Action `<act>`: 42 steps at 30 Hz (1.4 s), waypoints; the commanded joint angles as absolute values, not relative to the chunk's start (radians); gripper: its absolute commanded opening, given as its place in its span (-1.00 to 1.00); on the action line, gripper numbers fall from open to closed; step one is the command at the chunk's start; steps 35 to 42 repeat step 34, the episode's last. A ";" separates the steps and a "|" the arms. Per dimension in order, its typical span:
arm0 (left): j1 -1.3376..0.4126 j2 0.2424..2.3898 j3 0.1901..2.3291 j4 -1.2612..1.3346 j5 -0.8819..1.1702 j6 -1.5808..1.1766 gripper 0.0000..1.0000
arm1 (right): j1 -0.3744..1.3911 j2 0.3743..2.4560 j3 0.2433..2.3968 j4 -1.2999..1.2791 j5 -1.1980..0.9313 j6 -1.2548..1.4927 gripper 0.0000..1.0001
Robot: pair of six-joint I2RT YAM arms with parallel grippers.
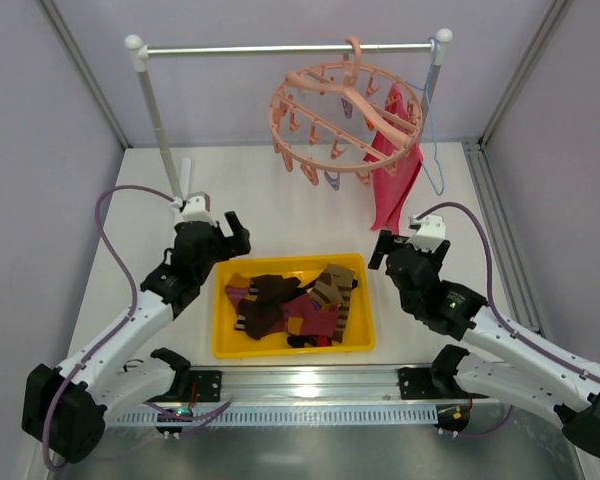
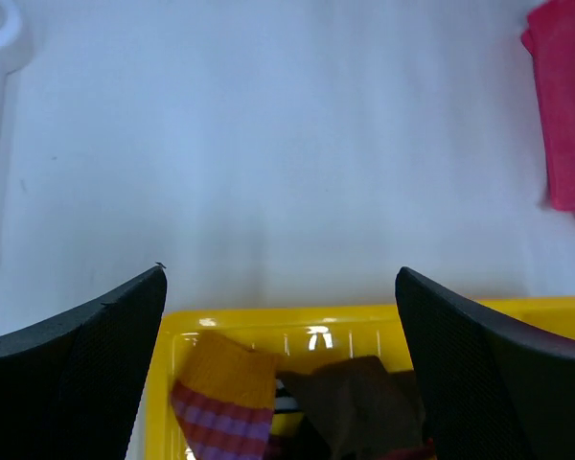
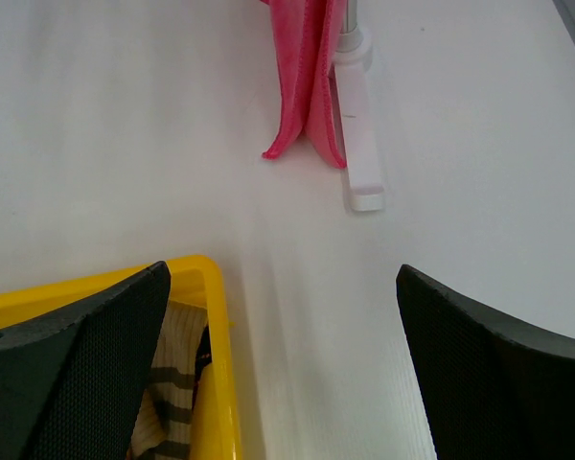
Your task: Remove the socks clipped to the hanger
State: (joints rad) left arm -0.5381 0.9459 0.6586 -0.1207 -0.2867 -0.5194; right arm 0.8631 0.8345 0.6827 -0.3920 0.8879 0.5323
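Note:
The salmon-pink ring hanger [image 1: 342,122] hangs by its hook from the rail at the back right; its pegs show no socks. Several patterned socks [image 1: 290,305] lie piled in the yellow tray [image 1: 221,345]. A maroon-purple and yellow sock [image 2: 220,398] and a brown one [image 2: 359,398] show in the left wrist view, a brown-cream striped one [image 3: 168,398] in the right wrist view. My left gripper [image 1: 236,232] is open and empty over the tray's far left corner. My right gripper [image 1: 382,250] is open and empty beside the tray's far right corner.
A pink-red cloth [image 1: 395,175] hangs on a thin pale wire hanger [image 1: 432,150] right of the ring hanger and also shows in the right wrist view [image 3: 307,77]. The white rack's posts [image 1: 158,130] and feet [image 3: 356,134] stand on the table.

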 commanded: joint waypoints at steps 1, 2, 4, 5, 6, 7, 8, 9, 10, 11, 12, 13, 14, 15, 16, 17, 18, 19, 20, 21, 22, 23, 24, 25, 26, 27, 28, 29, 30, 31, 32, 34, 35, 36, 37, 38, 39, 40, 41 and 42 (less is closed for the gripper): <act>-0.428 0.933 0.661 -0.028 -0.268 -0.587 0.99 | 0.809 0.779 0.638 -0.292 0.798 0.519 0.99; -0.420 0.913 0.651 -0.032 -0.312 -0.597 0.99 | 0.792 0.772 0.631 -0.285 0.790 0.517 0.99; -0.419 0.881 0.637 -0.037 -0.412 -0.597 0.99 | 0.761 0.758 0.620 -0.281 0.776 0.512 0.99; -0.419 0.844 0.624 -0.035 -0.437 -0.604 0.99 | 0.753 0.756 0.612 -0.276 0.772 0.506 0.99; -0.419 0.824 0.599 -0.034 -0.465 -0.613 0.99 | 0.746 0.753 0.609 -0.273 0.772 0.503 0.99; -0.420 0.809 0.586 -0.034 -0.509 -0.617 0.99 | 0.744 0.753 0.607 -0.270 0.770 0.503 0.99; -0.420 0.786 0.565 -0.032 -0.523 -0.615 0.99 | 0.742 0.755 0.606 -0.265 0.767 0.500 0.99; -0.422 0.755 0.557 -0.032 -0.532 -0.600 0.99 | 0.742 0.756 0.606 -0.264 0.767 0.500 1.00; -0.420 0.736 0.551 -0.032 -0.532 -0.574 0.99 | 0.741 0.759 0.606 -0.262 0.764 0.499 0.99; -0.422 0.721 0.546 -0.029 -0.514 -0.549 0.99 | 0.741 0.761 0.604 -0.259 0.762 0.499 0.99; -0.423 0.697 0.540 -0.028 -0.512 -0.519 0.99 | 0.741 0.767 0.604 -0.259 0.762 0.499 0.99; -0.426 0.686 0.535 -0.017 -0.514 -0.508 0.99 | 0.741 0.767 0.603 -0.259 0.762 0.497 0.99; -0.429 0.675 0.525 -0.009 -0.515 -0.496 0.99 | 0.741 0.767 0.603 -0.258 0.764 0.497 0.99; -0.433 0.667 0.519 -0.005 -0.517 -0.483 0.99 | 0.739 0.765 0.601 -0.258 0.765 0.497 0.99; -0.436 0.660 0.515 -0.006 -0.523 -0.476 0.99 | 0.741 0.764 0.601 -0.258 0.765 0.495 0.99; -0.439 0.663 0.511 -0.005 -0.525 -0.469 0.99 | 0.741 0.762 0.601 -0.261 0.765 0.497 0.99; -0.439 0.663 0.509 -0.005 -0.526 -0.469 0.99 | 0.741 0.762 0.601 -0.262 0.765 0.497 0.99; -0.440 0.672 0.512 -0.005 -0.529 -0.468 0.99 | 0.741 0.755 0.601 -0.265 0.765 0.499 0.99; -0.440 0.676 0.515 -0.006 -0.526 -0.466 0.99 | 0.739 0.755 0.601 -0.268 0.765 0.499 0.99; -0.440 0.681 0.518 -0.009 -0.523 -0.466 0.99 | 0.739 0.753 0.601 -0.268 0.764 0.502 0.99; -0.440 0.684 0.520 -0.012 -0.522 -0.466 0.99 | 0.739 0.750 0.601 -0.270 0.764 0.500 1.00; -0.440 0.686 0.519 -0.011 -0.519 -0.465 0.99 | 0.741 0.747 0.600 -0.273 0.765 0.500 1.00; -0.442 0.686 0.517 -0.009 -0.518 -0.465 0.99 | 0.739 0.746 0.600 -0.273 0.764 0.502 0.99; -0.440 0.684 0.517 -0.011 -0.518 -0.465 0.99 | 0.741 0.746 0.601 -0.272 0.764 0.502 1.00; -0.440 0.680 0.514 -0.011 -0.522 -0.463 0.99 | 0.738 0.744 0.600 -0.273 0.764 0.502 0.99; -0.440 0.675 0.511 -0.008 -0.520 -0.463 0.99 | 0.741 0.744 0.600 -0.275 0.764 0.502 0.99; -0.440 0.675 0.509 -0.005 -0.525 -0.462 0.99 | 0.739 0.741 0.601 -0.276 0.764 0.502 0.99; -0.440 0.675 0.509 -0.006 -0.526 -0.462 0.99 | 0.739 0.742 0.600 -0.276 0.764 0.500 0.99; -0.440 0.673 0.509 -0.006 -0.528 -0.462 0.99 | 0.739 0.739 0.600 -0.278 0.762 0.502 0.99; -0.440 0.675 0.509 -0.008 -0.532 -0.463 0.99 | 0.741 0.739 0.600 -0.279 0.762 0.502 0.99; -0.440 0.676 0.511 -0.009 -0.534 -0.465 0.99 | 0.741 0.738 0.601 -0.281 0.764 0.503 0.99; -0.440 0.680 0.514 -0.011 -0.538 -0.471 0.99 | 0.741 0.735 0.600 -0.281 0.764 0.503 0.99; -0.440 0.680 0.514 -0.011 -0.538 -0.471 0.99 | 0.741 0.735 0.600 -0.281 0.764 0.503 0.99; -0.440 0.680 0.514 -0.011 -0.538 -0.471 0.99 | 0.741 0.735 0.600 -0.281 0.764 0.503 0.99; -0.440 0.680 0.514 -0.011 -0.538 -0.471 0.99 | 0.741 0.735 0.600 -0.281 0.764 0.503 0.99; -0.440 0.680 0.514 -0.011 -0.538 -0.471 0.99 | 0.741 0.735 0.600 -0.281 0.764 0.503 0.99; -0.440 0.680 0.514 -0.011 -0.538 -0.471 0.99 | 0.741 0.735 0.600 -0.281 0.764 0.503 0.99; -0.440 0.680 0.514 -0.011 -0.538 -0.471 0.99 | 0.741 0.735 0.600 -0.281 0.764 0.503 0.99; -0.440 0.680 0.514 -0.011 -0.538 -0.471 0.99 | 0.741 0.735 0.600 -0.281 0.764 0.503 0.99; -0.440 0.680 0.514 -0.011 -0.538 -0.471 0.99 | 0.741 0.735 0.600 -0.281 0.764 0.503 0.99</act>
